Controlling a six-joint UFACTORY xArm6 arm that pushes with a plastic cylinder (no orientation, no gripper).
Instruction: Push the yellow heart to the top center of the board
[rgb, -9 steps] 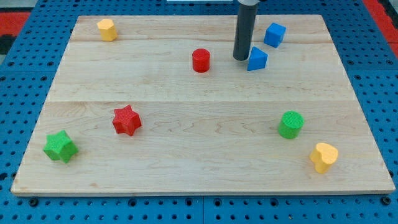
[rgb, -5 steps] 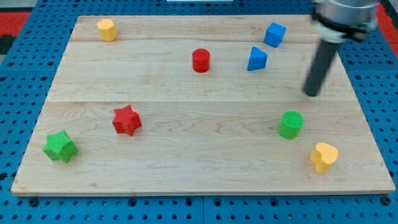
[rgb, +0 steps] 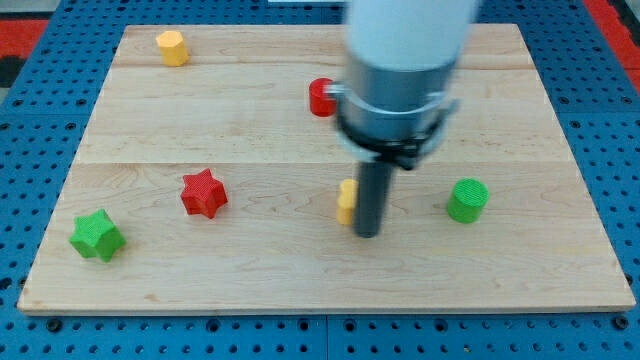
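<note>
The yellow heart (rgb: 346, 201) lies low on the board, just right of its middle, partly hidden behind my rod. My tip (rgb: 368, 234) rests on the board right against the heart's right side, slightly below it. The arm's grey and white body fills the view's upper middle and hides the two blue blocks.
A red cylinder (rgb: 320, 96) shows partly at the arm's left edge. A yellow block (rgb: 171, 47) sits at the top left. A red star (rgb: 204, 193) and a green star (rgb: 97, 236) lie at the left. A green cylinder (rgb: 467, 200) stands at the right.
My tip swept from the top centre out to the right, then down and left. The yellow heart slid from the bottom right corner to just right of the board's middle.
</note>
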